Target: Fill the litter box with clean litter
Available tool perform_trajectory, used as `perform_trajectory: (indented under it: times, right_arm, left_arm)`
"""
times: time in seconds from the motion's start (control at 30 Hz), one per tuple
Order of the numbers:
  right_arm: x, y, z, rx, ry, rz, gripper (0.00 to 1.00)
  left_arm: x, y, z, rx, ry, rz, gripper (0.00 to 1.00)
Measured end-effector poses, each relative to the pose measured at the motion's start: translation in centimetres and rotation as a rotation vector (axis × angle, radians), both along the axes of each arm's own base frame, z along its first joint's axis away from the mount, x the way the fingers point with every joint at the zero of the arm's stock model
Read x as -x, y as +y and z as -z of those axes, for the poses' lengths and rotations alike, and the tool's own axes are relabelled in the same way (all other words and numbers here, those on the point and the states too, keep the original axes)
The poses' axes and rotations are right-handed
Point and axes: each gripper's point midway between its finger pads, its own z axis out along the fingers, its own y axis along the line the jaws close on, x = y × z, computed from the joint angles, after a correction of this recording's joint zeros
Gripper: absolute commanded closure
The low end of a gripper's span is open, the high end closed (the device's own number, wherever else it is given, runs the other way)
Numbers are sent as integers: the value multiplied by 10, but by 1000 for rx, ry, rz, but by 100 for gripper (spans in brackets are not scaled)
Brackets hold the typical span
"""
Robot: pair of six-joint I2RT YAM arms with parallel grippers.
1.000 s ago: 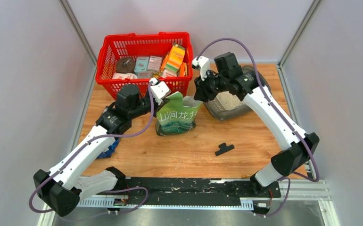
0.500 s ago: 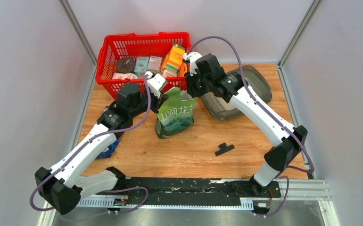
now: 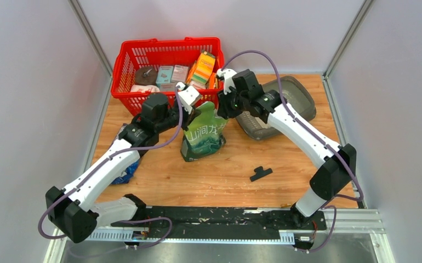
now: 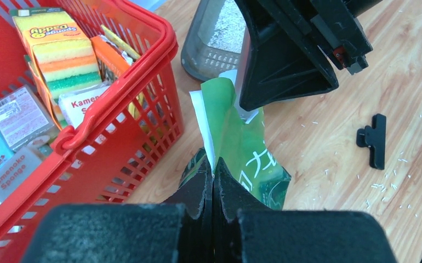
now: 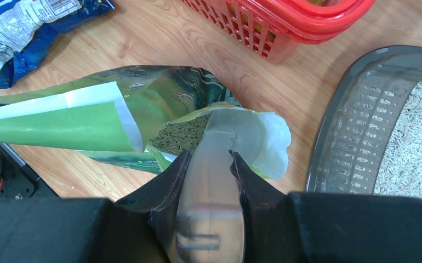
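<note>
**At the pouch mouth, both claws engaged**

Mid-table, the left claw is pinched tight on the white-lined top flap of the green pouch, holding that flap up. The right claw grips the handle of a translucent grey scoop, whose bowl sits in the open pouch mouth, over granules inside. At the far right of the table lies the litter box, near the red basket. Pale litter covers part of its floor. A black clip lies on the table nearer the arms, apart from the pouch.
</note>
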Motion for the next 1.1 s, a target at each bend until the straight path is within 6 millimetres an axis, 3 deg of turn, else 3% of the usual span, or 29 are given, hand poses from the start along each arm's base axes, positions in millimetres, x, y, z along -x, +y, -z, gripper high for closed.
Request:
perform_trajectory:
  times: [0.17, 0.43, 0.6, 0.73, 0.87, 1.1]
  right_arm:
    - [3, 2, 1, -44, 27, -18, 100]
    - [1, 4, -14, -103, 137, -31, 100]
    - [31, 20, -25, -150, 254, -146, 100]
    - [41, 20, -12, -137, 316, -176, 100]
    - [35, 11, 9, -81, 347, -67, 100]
    - [28, -5, 9, -48, 248, 90, 100]
  left_arm:
    - [-3, -4, 0, -18, 4, 22, 100]
    - [1, -4, -1, -47, -12, 51, 100]
    - [5, 2, -7, -93, -78, 71, 100]
    - [6, 3, -7, -132, -124, 102, 100]
    - [9, 0, -7, -134, -128, 133, 100]
    - [13, -3, -7, -125, -125, 160, 100]
